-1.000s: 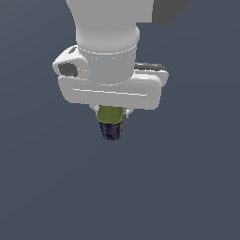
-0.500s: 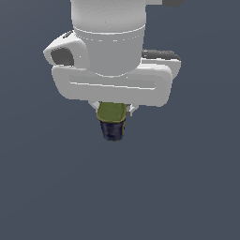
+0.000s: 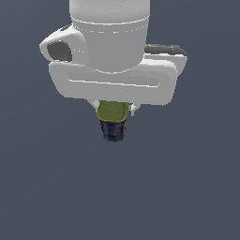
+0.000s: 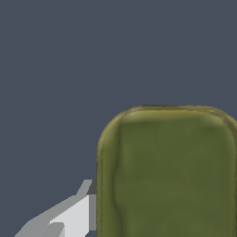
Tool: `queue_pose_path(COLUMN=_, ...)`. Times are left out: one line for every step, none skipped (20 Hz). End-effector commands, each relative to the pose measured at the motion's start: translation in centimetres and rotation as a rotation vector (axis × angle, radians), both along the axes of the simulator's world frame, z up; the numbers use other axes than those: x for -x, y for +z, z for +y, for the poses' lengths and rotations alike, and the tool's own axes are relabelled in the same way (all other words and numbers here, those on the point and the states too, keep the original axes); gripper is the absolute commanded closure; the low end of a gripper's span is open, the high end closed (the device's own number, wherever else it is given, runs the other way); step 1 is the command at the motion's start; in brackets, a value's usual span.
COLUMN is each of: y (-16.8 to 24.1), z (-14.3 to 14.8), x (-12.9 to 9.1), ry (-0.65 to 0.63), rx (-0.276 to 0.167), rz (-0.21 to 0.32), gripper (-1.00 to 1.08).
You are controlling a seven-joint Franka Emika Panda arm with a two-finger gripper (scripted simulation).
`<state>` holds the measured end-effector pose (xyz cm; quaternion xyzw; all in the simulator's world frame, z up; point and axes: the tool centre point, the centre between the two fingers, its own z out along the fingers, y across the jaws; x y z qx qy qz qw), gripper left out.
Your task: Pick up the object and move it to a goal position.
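**Object pinched and hanging under the hand**

Object fills much of the wrist view as a broad olive-green face with rounded corners, and a pale grey finger lies right against its edge. From the exterior view the same item hangs just under the white gripper, olive part tucked up between the fingers and the dark navy rounded end pointing down and clear of them. Only small slivers of the fingers show at either side of it, pressed in on the olive part, so the grip reads as a pinch on the object. Beyond it lies only plain dark grey ground, with no goal marker to be seen in either view.

My reading: the pick is made and the carry is in hand. The next move calls for a steady travel to the goal without loosening the pinch, since so little of the object sits between the fingers.
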<state>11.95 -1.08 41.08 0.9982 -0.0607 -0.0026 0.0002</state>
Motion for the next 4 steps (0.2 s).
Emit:
queue_pose_path(y=0.40, z=0.02, x=-0.07, ry=0.000, rx=0.000, rz=-0.005, gripper=1.08)
queue_pose_path(y=0.41, z=0.02, x=-0.08, ry=0.000, rx=0.000, rz=-0.005, gripper=1.08)
queue_pose_path(y=0.42, z=0.02, x=-0.09, ry=0.000, rx=0.000, rz=-0.005, gripper=1.08)
queue_pose_path(y=0.42, z=0.02, x=-0.09, ry=0.000, rx=0.000, rz=-0.005, gripper=1.08)
